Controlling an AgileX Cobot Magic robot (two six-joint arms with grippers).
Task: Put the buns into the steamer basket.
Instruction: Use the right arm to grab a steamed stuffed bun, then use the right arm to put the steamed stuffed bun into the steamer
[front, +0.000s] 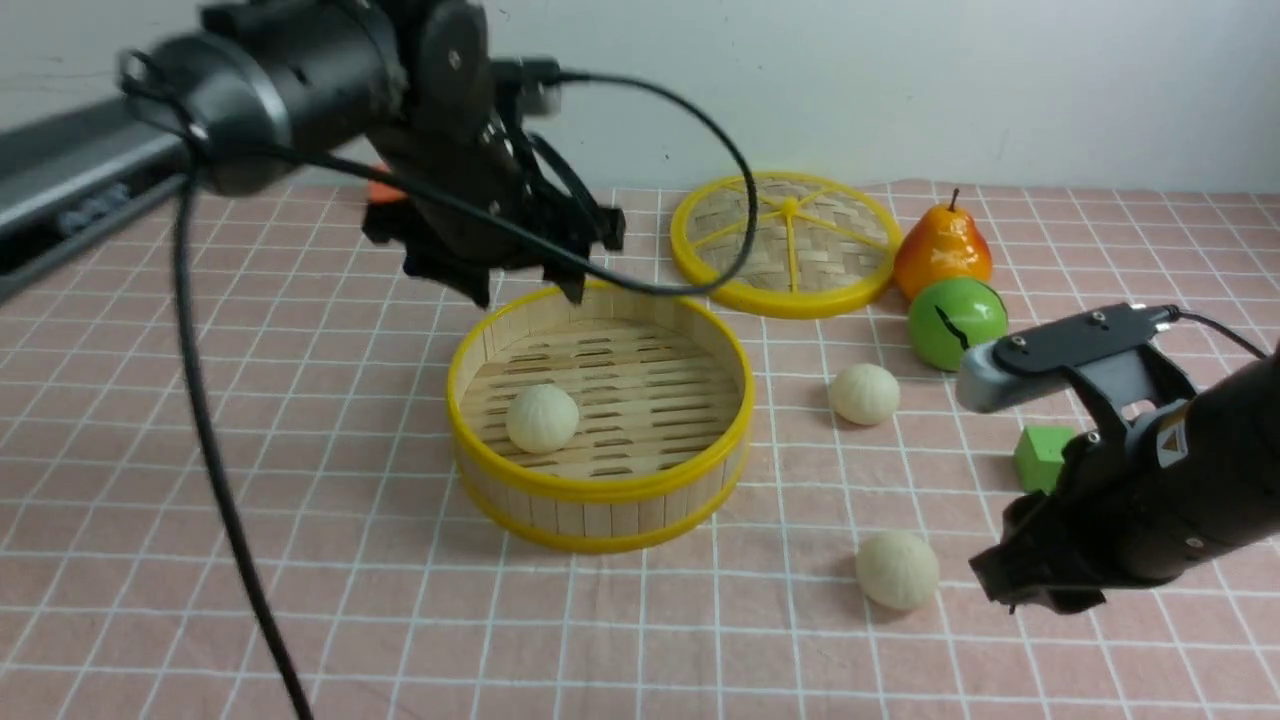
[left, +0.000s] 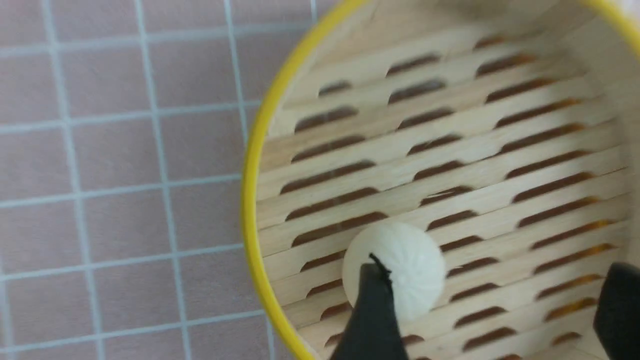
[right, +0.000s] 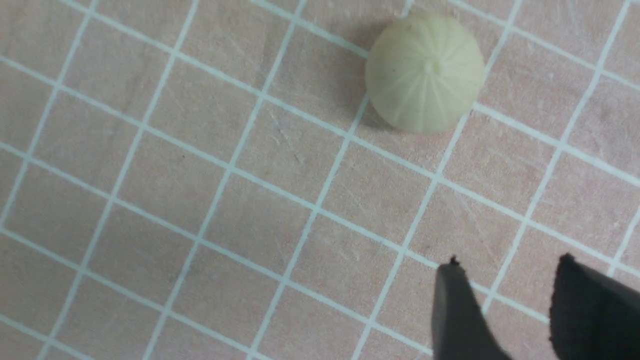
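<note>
The steamer basket stands mid-table. One cream bun lies on its slotted floor near the left wall. My left gripper hangs over the basket's far rim, open and empty. In the left wrist view that bun rests on the slats beside the basket's yellow rim, partly behind one finger of the wide-open left gripper. Two more buns lie on the cloth: one right of the basket, one nearer the front. My right gripper hovers just right of the front bun, with the right gripper open on nothing.
A flat woven lid with a yellow rim lies behind the basket. An orange pear and a green ball sit at the back right. A small green cube lies beside my right arm. A pink checked cloth covers the table.
</note>
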